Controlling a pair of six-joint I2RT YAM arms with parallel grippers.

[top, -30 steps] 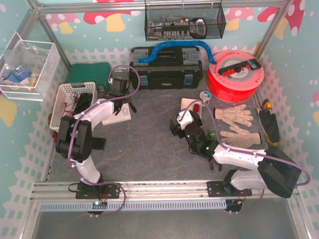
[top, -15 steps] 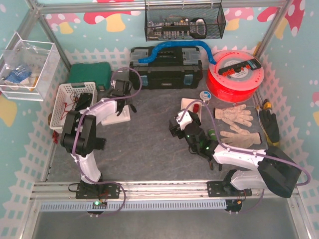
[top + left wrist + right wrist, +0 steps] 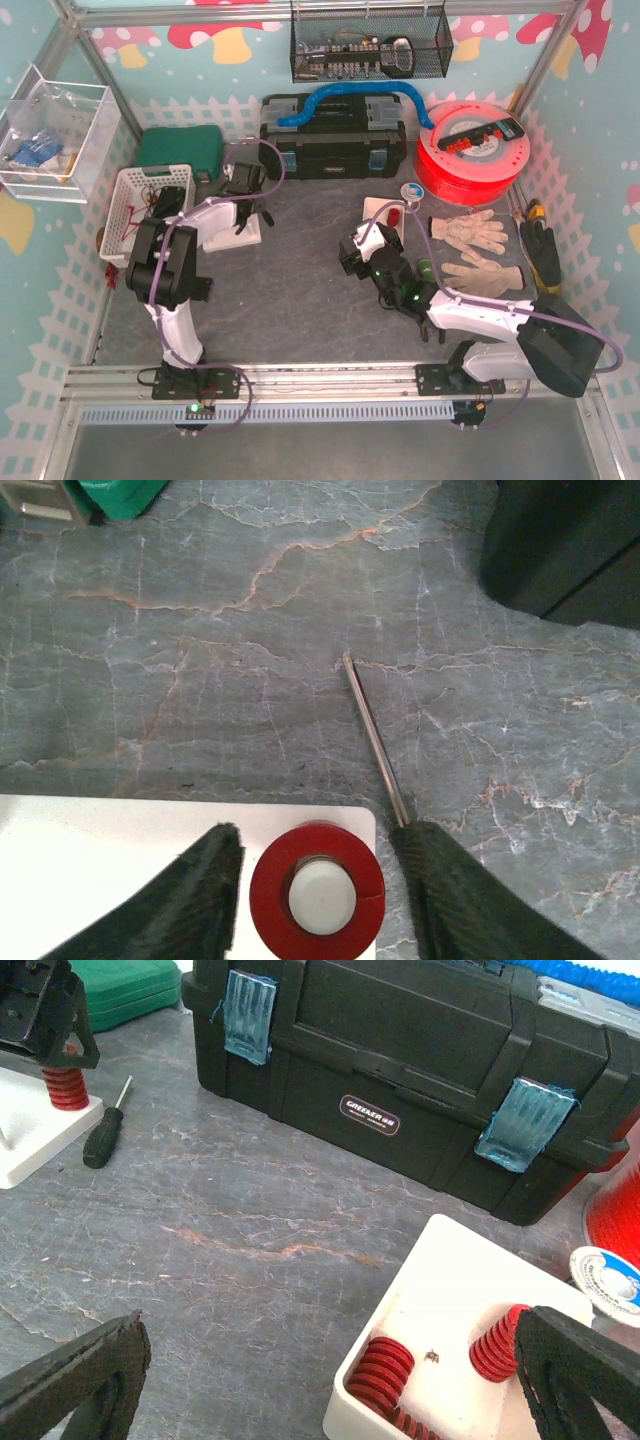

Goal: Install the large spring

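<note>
Meanwhile, the left end effector [image 3: 317,832] stands partly open astride the large spring [image 3: 317,890], which is seated upright over a white peg [image 3: 318,900] at the corner of a white base [image 3: 120,860]. One screwdriver [image 3: 373,738] lies just beside it, with bare surface [image 3: 250,680] beyond. The right end effector [image 3: 330,1330] gapes empty near a white tray [image 3: 450,1260] holding at least two red springs [image 3: 383,1372].
</note>
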